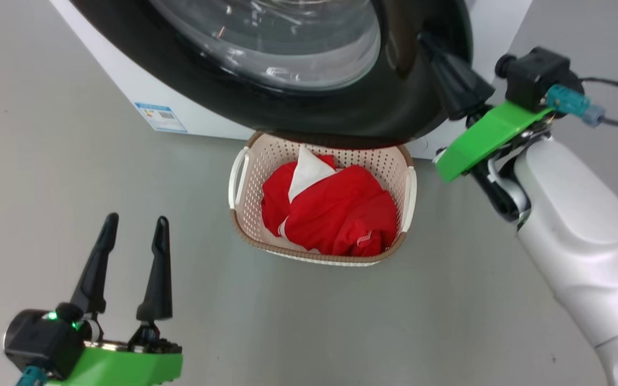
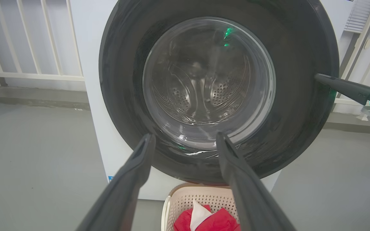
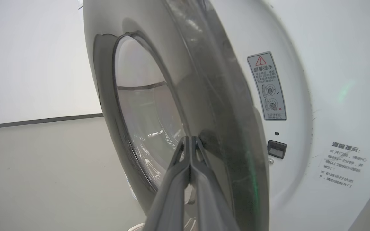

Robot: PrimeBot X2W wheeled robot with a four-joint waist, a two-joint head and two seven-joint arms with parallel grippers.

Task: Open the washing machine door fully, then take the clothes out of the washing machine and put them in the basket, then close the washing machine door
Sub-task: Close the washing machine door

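Red clothes (image 1: 336, 214) lie in the basket (image 1: 244, 214) below the right claw (image 3: 189, 141) — pinched shut, empty, tips against the glossy rim of the washing machine door (image 3: 223, 128) just ahead. Slick rim: tips may skid off, leaving it unlatched — left claw (image 1: 137, 220) hangs wide, idle.

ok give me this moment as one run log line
step: close washing machine door | door: ajar | clothes: in basket | right gripper: shut, tips on door rim | left gripper: open, empty
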